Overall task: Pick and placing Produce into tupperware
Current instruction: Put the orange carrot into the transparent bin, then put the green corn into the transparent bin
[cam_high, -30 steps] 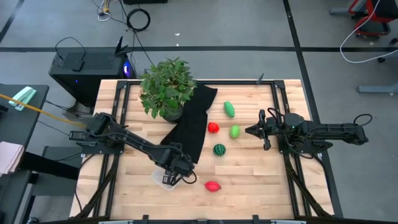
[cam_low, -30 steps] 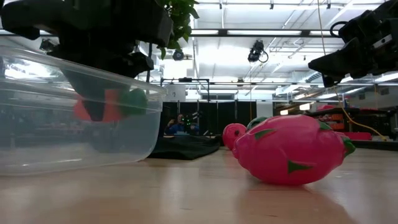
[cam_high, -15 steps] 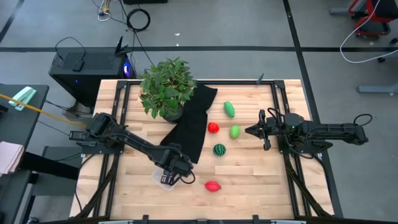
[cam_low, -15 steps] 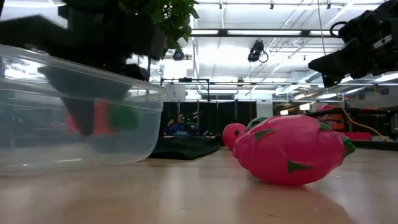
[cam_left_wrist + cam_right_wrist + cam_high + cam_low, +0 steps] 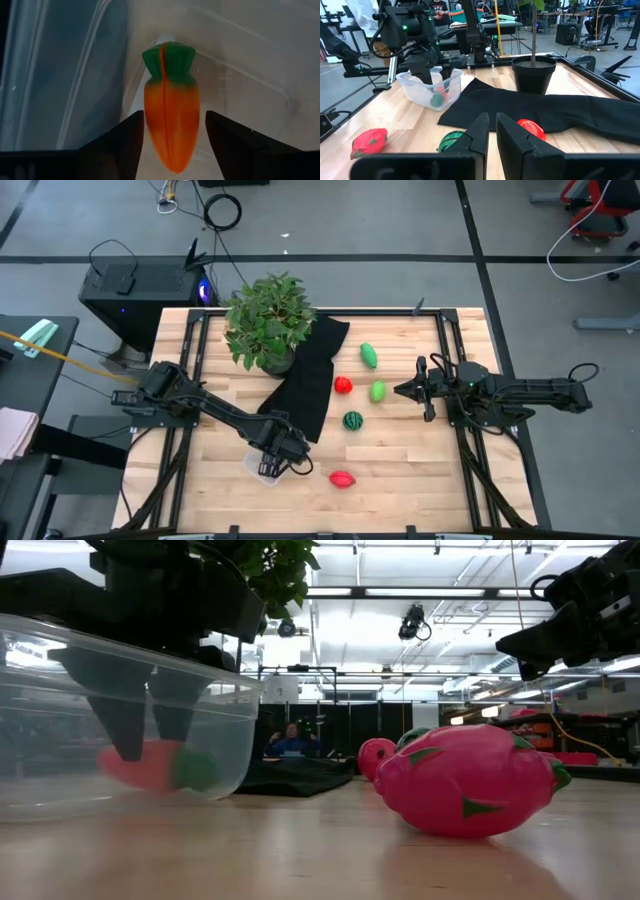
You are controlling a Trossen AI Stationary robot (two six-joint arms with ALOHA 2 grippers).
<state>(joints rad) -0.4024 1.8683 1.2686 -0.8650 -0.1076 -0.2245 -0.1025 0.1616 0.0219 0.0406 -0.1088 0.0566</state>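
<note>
Left gripper (image 5: 172,145) is down inside the tupperware (image 5: 262,465) with its fingers spread on either side of the orange carrot (image 5: 170,117), and there's a visible gap on both sides, so it isn't squeezing it. In the low view the carrot (image 5: 150,765) looks like it's lying on the container floor, right under the fingertips (image 5: 125,735). Its long axis runs straight away from the wrist, leafy green end pointing out, so the fingers straddle it across the short way. My guess is the next thing is just lifting straight up out of the tub without dragging the carrot along.

Right gripper (image 5: 428,388) sits parked over the right side of the table, fingers pinched together with nothing in them. It's actually the closer arm to most of what's left: the light green one (image 5: 377,391), the long green one (image 5: 368,355), the dark green striped one (image 5: 352,420) and a red one (image 5: 343,385). The other red piece (image 5: 341,479) lies just beside the tupperware, nearer the left arm.

No brands, labels or readable writing anywhere that I can spot.
</note>
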